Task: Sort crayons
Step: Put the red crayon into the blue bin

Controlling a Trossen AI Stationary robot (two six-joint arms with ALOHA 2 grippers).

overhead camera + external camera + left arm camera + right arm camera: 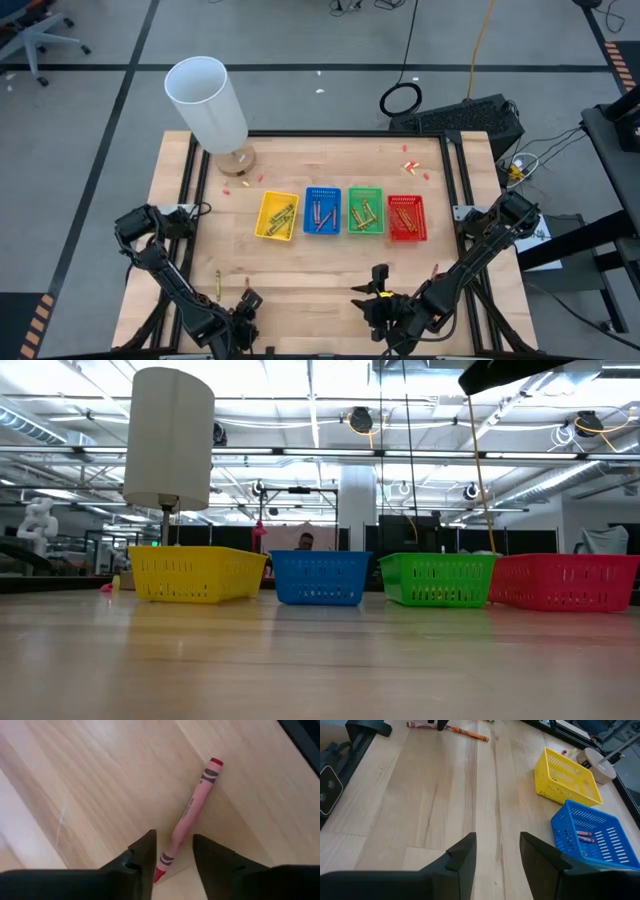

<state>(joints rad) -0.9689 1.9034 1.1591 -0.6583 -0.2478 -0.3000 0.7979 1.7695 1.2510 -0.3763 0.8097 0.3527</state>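
While the right tool (497,862) is idling released, the left tool (173,862) is straddling a red crayon (189,813), unclenched, crayon running aslant between its fingers.

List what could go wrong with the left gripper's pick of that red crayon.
1. The left gripper straddles only the tip end of the red crayon, with its fingers not yet touching it; gripped that far off-centre, it may droop or pivot out.
2. The crayon lies slanted across the gap, so closing fingers could push it sideways instead of clamping it.
3. The table is smooth wood, so a nudged crayon may roll away.
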